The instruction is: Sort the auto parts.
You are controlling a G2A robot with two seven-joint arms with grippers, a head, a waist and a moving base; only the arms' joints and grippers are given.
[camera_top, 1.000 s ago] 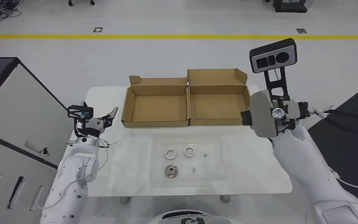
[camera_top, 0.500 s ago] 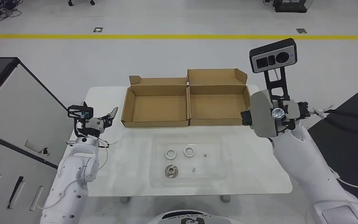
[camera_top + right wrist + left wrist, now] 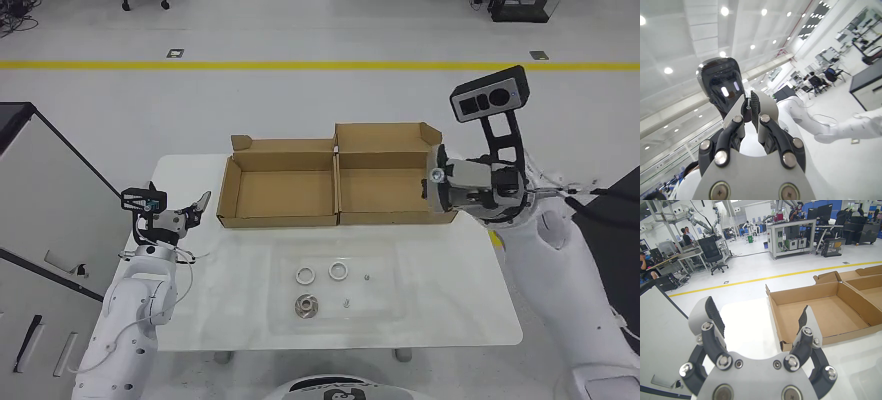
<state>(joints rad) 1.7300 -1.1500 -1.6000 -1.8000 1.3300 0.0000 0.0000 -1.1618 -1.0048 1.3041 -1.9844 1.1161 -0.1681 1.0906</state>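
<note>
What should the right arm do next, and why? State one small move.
Probably turn the right gripper downward over the right box before releasing: it pinches a small metal part while pointing upward, beside that empty box's edge.

- Left box (image 3: 277, 193) and right box (image 3: 385, 190) touch side by side, far on the bench (image 3: 240, 290).
- Left ring (image 3: 303, 274) and right ring (image 3: 339, 270) lie before them, flanged part (image 3: 306, 306) nearer still.

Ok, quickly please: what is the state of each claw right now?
Left claw: open, holding nothing.
Right claw: closed on a small threaded metal part.
</note>
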